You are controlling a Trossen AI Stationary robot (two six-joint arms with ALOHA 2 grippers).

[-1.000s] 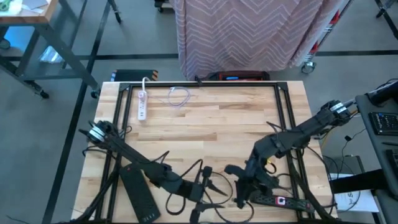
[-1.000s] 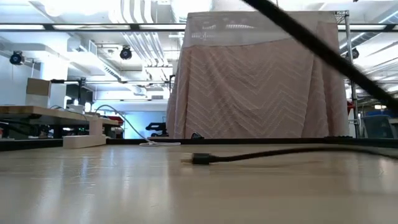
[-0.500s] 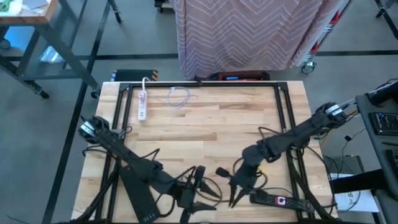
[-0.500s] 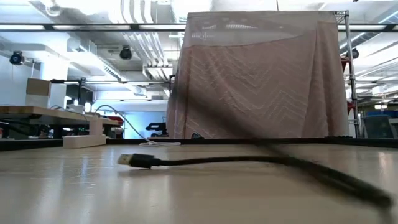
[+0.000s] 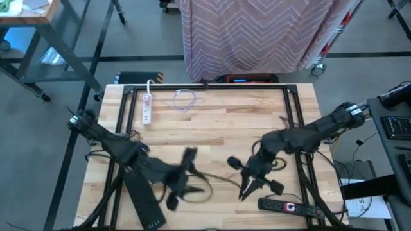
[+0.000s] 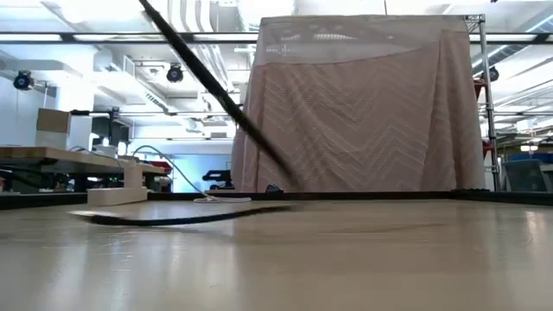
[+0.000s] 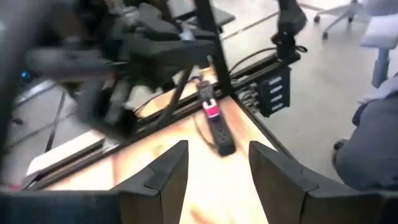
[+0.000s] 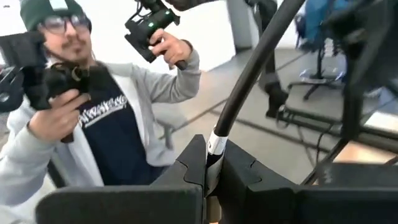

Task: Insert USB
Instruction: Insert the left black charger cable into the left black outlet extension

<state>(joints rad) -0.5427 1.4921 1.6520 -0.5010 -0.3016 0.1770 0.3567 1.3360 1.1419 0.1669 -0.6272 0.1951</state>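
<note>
The right gripper (image 5: 247,187) hangs over the near middle of the bench (image 5: 218,128), and in its wrist view its jaws are pressed together on the cable (image 8: 249,74), which rises from between the fingers (image 8: 186,171) with a pale band just above the pinch. The USB plug itself cannot be made out; in the high view the cable (image 5: 218,176) runs across the bench between the two grippers, and in the low view a stretch of it (image 6: 173,218) lies on the bench while another slants up out of frame. The left gripper (image 5: 182,176) is over the near-left part of the bench, blurred, and its wrist view shows its jaws standing well apart with nothing between the fingers (image 7: 168,171). Beyond those fingers lies the black power strip (image 7: 217,127) with a pink switch, flat on the bench near its edge; from above it (image 5: 289,206) sits at the near right corner, just beside the right gripper. A white strip (image 5: 146,108) lies at the far left. A person (image 8: 93,112) holding controllers shows behind the right gripper.
</note>
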